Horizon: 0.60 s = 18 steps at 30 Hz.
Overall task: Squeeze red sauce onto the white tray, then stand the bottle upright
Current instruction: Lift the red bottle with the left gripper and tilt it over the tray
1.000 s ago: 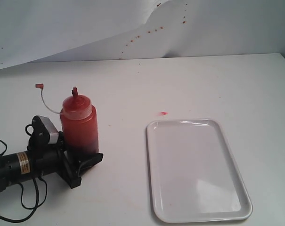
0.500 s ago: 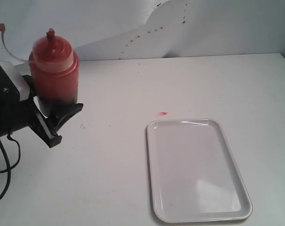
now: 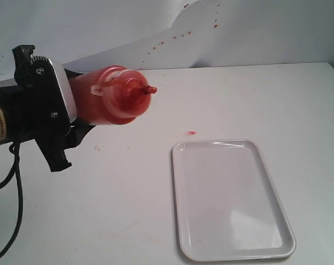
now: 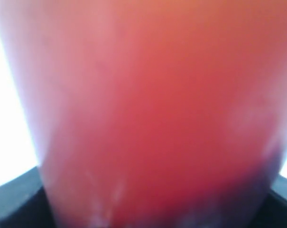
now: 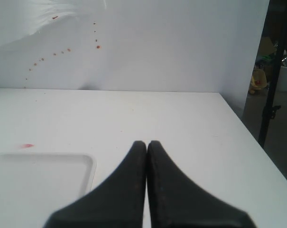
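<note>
My left gripper is shut on the base of the bottle and holds it in the air, tipped onto its side. The cone nozzle points right, toward the white tray, which lies flat on the table well below and to the right. Red sauce shows through the bottle's wall. The tray's surface is bare white. In the left wrist view the blurred red bottle fills the frame between dark fingers. My right gripper is shut on nothing, well above the table.
A faint pink smudge marks the table just beyond the tray's far left corner. Brown-red specks dot the white backdrop. The left arm's black cable hangs at the left edge. The table's edge drops off past the right gripper.
The left gripper lifted the bottle off the table, then turned it from upright to lying sideways with the nozzle pointing right. The tray has not moved.
</note>
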Each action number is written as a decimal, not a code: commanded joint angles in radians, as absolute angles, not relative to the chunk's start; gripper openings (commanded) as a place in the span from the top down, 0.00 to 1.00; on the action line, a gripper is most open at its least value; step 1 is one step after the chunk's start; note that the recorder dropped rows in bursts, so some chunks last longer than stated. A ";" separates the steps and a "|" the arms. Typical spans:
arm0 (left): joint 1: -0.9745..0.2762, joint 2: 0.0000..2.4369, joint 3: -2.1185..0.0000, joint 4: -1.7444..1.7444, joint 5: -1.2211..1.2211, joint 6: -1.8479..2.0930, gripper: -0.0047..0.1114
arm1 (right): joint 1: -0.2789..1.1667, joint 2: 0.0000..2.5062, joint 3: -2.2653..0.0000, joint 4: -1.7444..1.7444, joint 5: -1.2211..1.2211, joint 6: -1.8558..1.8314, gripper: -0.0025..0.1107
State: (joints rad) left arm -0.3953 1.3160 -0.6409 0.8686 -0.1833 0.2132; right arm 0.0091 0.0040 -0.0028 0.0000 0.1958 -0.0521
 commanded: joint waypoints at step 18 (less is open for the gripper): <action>-0.802 1.370 -0.896 1.355 0.419 0.067 0.96 | 0.010 0.000 0.000 -0.008 0.197 -0.047 0.98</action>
State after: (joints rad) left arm -0.7505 1.3462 -0.8665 1.2181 0.3764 0.1586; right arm 0.0091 0.0040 -0.0028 0.0000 0.1978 -0.0521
